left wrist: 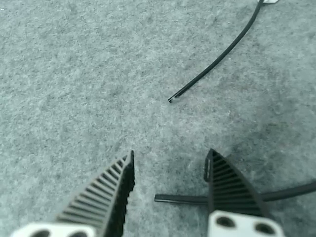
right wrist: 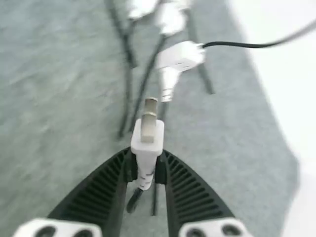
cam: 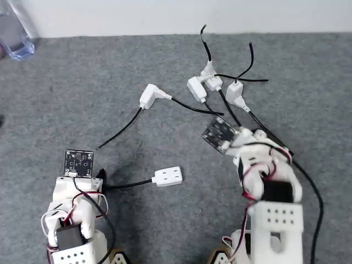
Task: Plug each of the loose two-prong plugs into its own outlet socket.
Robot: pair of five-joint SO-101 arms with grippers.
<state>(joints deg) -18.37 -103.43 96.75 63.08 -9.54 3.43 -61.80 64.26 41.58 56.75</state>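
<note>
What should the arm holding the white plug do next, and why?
Probably the right gripper should swing its plug round toward the outlet socket. The plug is clamped with its prongs sticking out, but they point at the other plugs, while the socket lies apart on the carpet, nearer the open left gripper.

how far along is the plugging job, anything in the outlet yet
Some plugs are already in sockets, but the white outlet strip lies on the mat with nothing plugged into it. In hand: the right gripper has its fingers shut on one white plug, prongs pointing away. The left gripper is open, holding nothing. Left: that plug.
</note>
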